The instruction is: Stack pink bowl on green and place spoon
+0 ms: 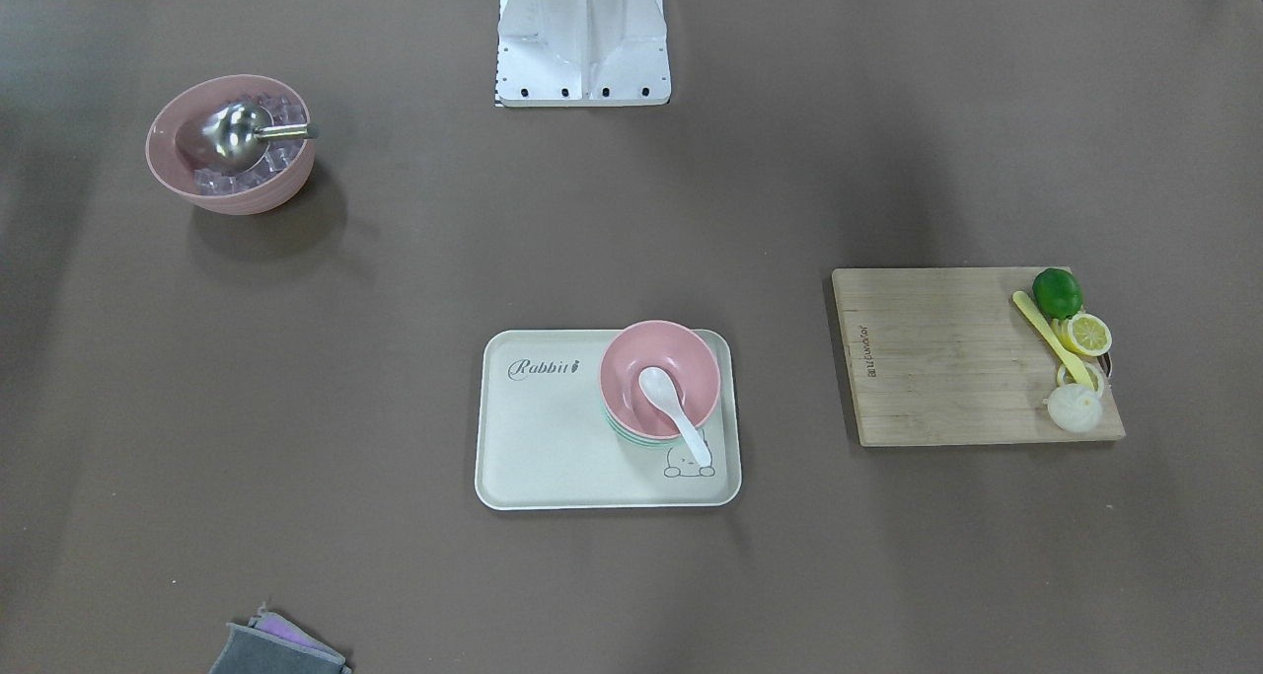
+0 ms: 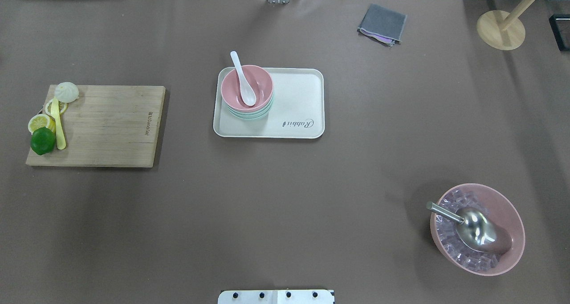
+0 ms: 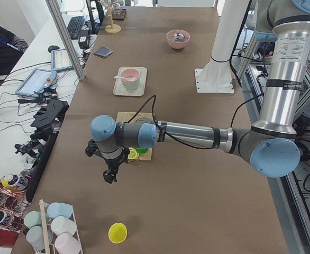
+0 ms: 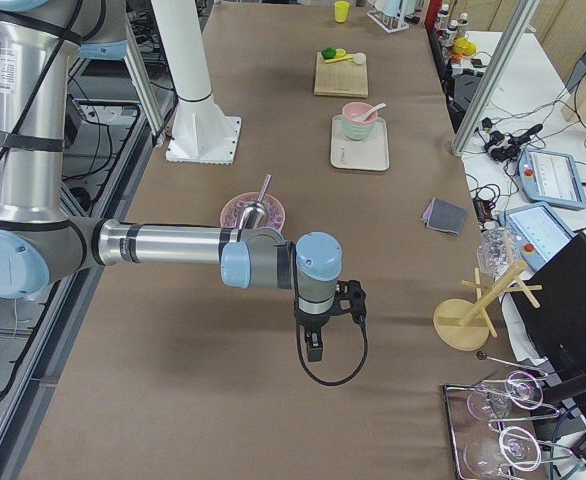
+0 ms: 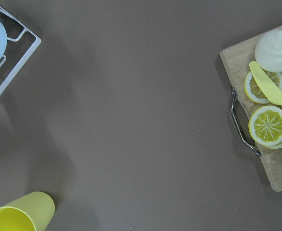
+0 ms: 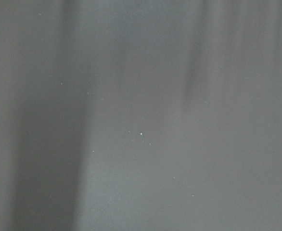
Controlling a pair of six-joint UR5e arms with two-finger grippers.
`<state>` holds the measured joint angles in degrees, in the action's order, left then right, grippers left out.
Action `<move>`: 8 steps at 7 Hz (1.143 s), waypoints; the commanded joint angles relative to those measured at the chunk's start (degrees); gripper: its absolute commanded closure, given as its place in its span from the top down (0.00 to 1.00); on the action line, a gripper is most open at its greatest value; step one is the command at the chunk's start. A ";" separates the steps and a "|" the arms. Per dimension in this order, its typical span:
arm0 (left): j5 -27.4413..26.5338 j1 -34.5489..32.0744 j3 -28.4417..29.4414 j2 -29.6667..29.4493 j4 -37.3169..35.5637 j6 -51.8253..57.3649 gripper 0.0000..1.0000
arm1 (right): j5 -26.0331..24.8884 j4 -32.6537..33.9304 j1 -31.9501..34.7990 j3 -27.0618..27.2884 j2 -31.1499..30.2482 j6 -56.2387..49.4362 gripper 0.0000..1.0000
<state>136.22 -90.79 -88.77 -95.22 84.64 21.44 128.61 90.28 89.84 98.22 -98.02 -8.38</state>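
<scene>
The pink bowl (image 1: 681, 358) sits nested on the green bowl (image 1: 631, 439) at one end of the cream tray (image 1: 553, 447). The white spoon (image 1: 674, 412) lies in the pink bowl, its handle over the rim. The stack also shows in the overhead view: pink bowl (image 2: 260, 83), green bowl (image 2: 249, 114), spoon (image 2: 242, 79). My left gripper (image 3: 111, 174) hangs past the cutting board, far from the tray. My right gripper (image 4: 315, 348) hangs over bare table at the other end. Both show only in the side views, so I cannot tell whether they are open or shut.
A wooden cutting board (image 2: 107, 126) holds a lime, lemon slices, a bun and a yellow knife. A large pink bowl (image 2: 512, 224) holds ice cubes and a metal scoop. A grey cloth (image 2: 382, 23) and a wooden stand (image 2: 501, 28) are at the far side. A yellow cup (image 5: 20, 214) lies near the left gripper.
</scene>
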 commanded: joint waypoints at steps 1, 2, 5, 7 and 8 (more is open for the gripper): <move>0.28 -0.44 0.79 0.47 1.22 -0.17 0.98 | -0.64 -0.10 -0.01 -0.13 -0.51 -1.11 1.00; 0.19 -0.35 3.40 0.99 2.71 -0.09 0.98 | -0.73 -0.19 -0.01 -0.13 -0.42 -1.19 1.00; -1.56 -1.05 0.03 8.17 11.06 0.26 0.98 | -1.18 0.60 -0.01 0.04 0.11 -0.23 1.00; -4.38 -1.05 -7.35 13.54 10.90 -0.08 0.98 | -0.65 0.60 -0.01 0.04 0.28 -0.05 1.00; -4.12 -1.05 -7.99 13.91 10.63 -0.09 0.98 | -0.47 0.60 -0.01 0.13 0.28 -0.05 1.00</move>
<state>132.24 -91.84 -94.78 -82.76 95.45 21.46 127.91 90.87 89.83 98.28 -97.78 -8.49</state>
